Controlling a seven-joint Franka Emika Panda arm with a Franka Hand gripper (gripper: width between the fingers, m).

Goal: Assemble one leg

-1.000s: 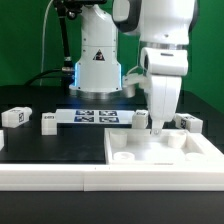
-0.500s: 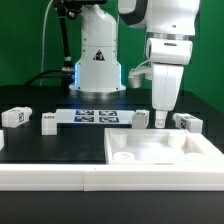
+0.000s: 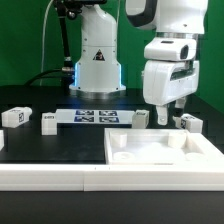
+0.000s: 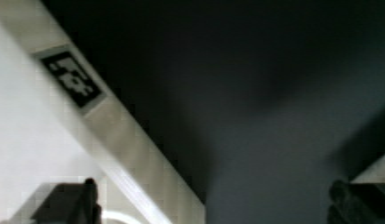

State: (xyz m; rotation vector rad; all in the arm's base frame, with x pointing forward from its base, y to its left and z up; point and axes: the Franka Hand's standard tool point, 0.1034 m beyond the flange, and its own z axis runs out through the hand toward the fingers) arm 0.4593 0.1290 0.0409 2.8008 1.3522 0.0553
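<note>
Several short white legs with tags lie on the black table: two at the exterior view's left (image 3: 15,116) (image 3: 48,122), one (image 3: 140,118) just left of my gripper and one (image 3: 188,122) to its right. My gripper (image 3: 172,110) hangs open and empty above the table, behind the far edge of the large white panel (image 3: 165,152), between those two legs. In the wrist view my gripper (image 4: 215,205) has its dark fingertips (image 4: 64,204) wide apart over dark table, with a white tagged edge (image 4: 64,110), apparently a leg's, beside one finger.
The marker board (image 3: 95,116) lies flat behind the legs. The robot's white base (image 3: 97,60) stands at the back. A white ledge (image 3: 60,176) runs along the front of the table.
My gripper has risen from the panel's far edge and shifted to the exterior view's right. It stays open and empty. The parts have not moved.
</note>
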